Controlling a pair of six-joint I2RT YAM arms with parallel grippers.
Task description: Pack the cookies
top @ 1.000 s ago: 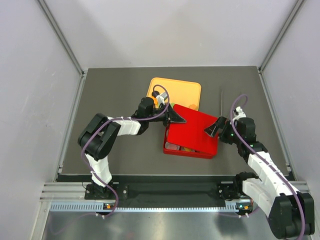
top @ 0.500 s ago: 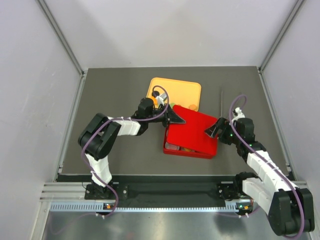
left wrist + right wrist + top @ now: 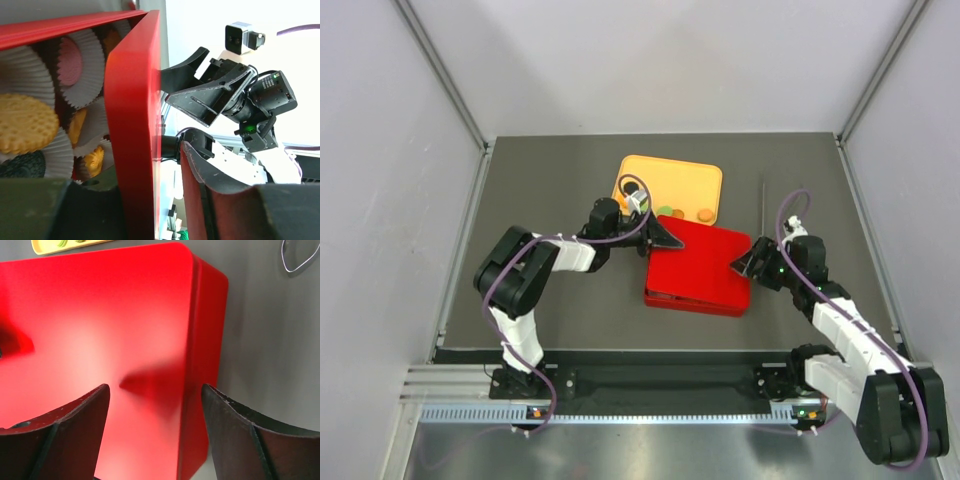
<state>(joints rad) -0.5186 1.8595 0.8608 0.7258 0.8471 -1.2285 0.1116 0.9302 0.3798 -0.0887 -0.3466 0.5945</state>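
Observation:
A red lid lies almost flat on the red box. My left gripper is at the lid's far left corner, open, with the lid's rim between the jaws and a gap beside the right finger. Under the lid, the left wrist view shows cookies in white paper cups: a yellow one, a pink one and a black one. My right gripper hangs open over the lid's right edge, holding nothing. A few more cookies lie on the orange tray.
The orange tray lies just beyond the box's far side. A thin dark rod lies on the mat to the right of the tray. Grey walls close in the left, right and back of the dark mat.
The lid has dropped from a tilt to nearly flat on the box. My left jaws have widened off the rim. My right jaws have narrowed a little and stay open.

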